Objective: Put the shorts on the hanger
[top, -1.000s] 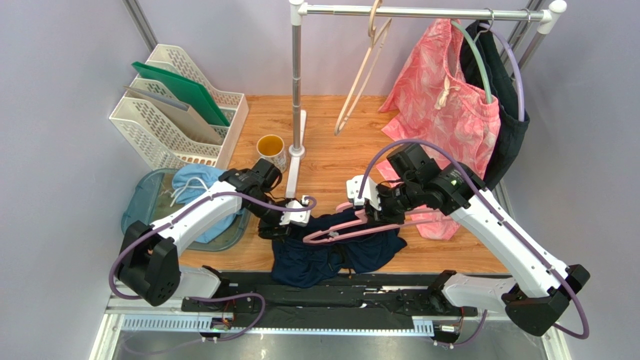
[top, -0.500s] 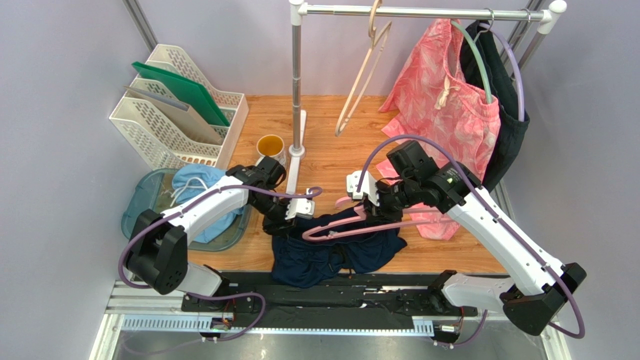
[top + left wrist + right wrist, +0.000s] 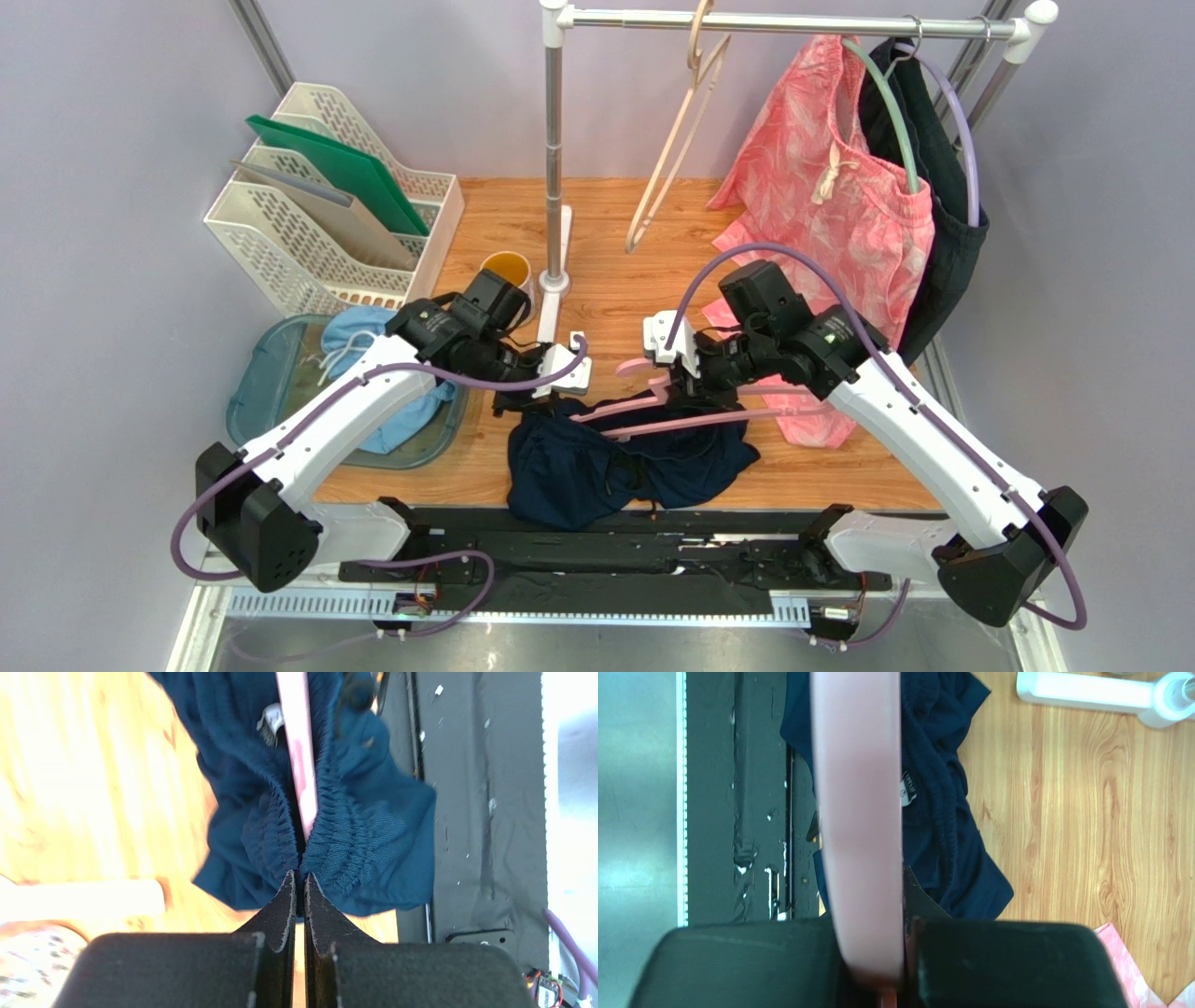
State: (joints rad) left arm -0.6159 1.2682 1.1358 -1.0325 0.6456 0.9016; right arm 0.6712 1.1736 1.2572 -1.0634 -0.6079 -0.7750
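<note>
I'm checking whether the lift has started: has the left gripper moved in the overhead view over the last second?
Yes. The left gripper, shut on the shorts, has shifted up the view, closer to the rack's foot.

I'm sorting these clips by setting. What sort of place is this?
Likely a robot lab cell staged as a laundry corner: plain grey walls, a clothes rail with hung garments, a small wooden table.

The shorts (image 3: 603, 476) are dark navy, the hanger (image 3: 701, 420) plain pink, the table (image 3: 617, 266) pale wood-grain.
</note>
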